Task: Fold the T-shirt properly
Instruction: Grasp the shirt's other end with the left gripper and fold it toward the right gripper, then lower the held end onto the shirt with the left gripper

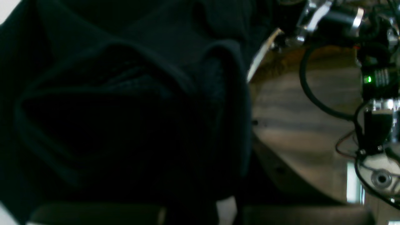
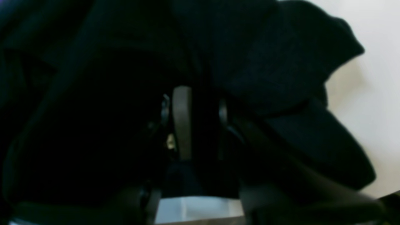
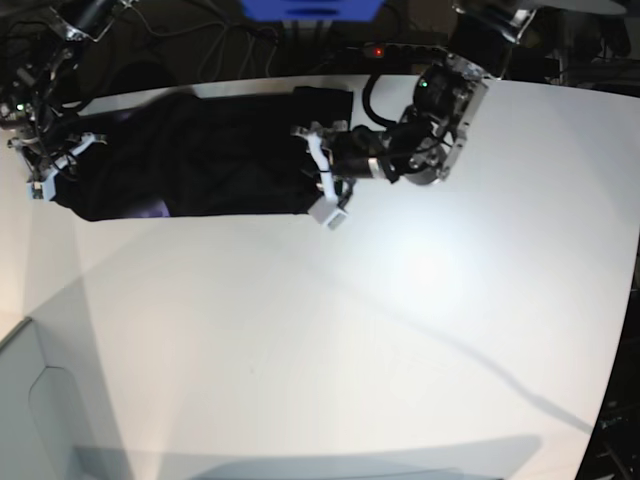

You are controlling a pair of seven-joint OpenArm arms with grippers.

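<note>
You've got the T-shirt (image 3: 200,165) stretched in a long band across the far edge of the table (image 3: 330,340), one arm at each end, probably to keep it taut for a fold. The right gripper (image 2: 195,125) is partly open at the cloth, and the left gripper (image 3: 312,170) looks pinched shut on the other end.

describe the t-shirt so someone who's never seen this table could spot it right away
Look at the far edge of the white table, on the base view's left half. The T-shirt lies there as a long black bundle stretched between the two grippers, the only dark cloth on the pale surface, with a purple patch peeking out underneath.
</note>
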